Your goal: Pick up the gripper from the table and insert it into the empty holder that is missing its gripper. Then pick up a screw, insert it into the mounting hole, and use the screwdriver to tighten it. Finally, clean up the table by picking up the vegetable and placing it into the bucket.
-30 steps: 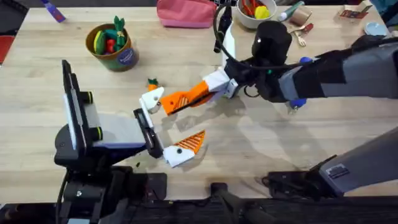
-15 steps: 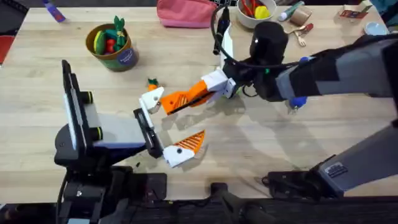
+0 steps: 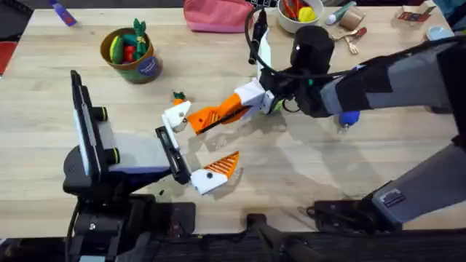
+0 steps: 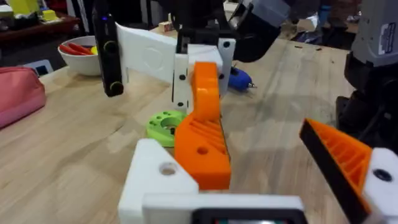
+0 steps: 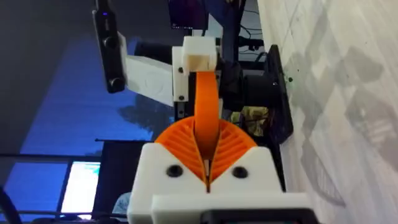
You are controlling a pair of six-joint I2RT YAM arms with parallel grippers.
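My right gripper [image 3: 246, 102] is shut on the gripper [image 3: 213, 115], an orange ribbed fingertip. Its free end rests against the empty holder [image 3: 177, 116], the white far finger mount of my left gripper [image 3: 198, 144]. That gripper is open, and its near finger [image 3: 215, 173] carries an orange pad. In the left wrist view the orange gripper [image 4: 202, 138] lies beside the holder [image 4: 157, 180]. The vegetable [image 3: 178, 96], a small carrot, lies just beyond the holder. The bucket [image 3: 132, 53] stands at the far left. The blue screwdriver [image 3: 348, 118] is mostly hidden under the right arm.
A white bowl [image 3: 294, 16] and a pink pouch [image 3: 217, 14] sit at the far edge. Small items lie at the far right corner. A green disc [image 4: 164, 123] lies near the right gripper. Bare table stretches in front of the right arm.
The right arm has barely moved, with the orange gripper still against the holder. The left arm has not moved.
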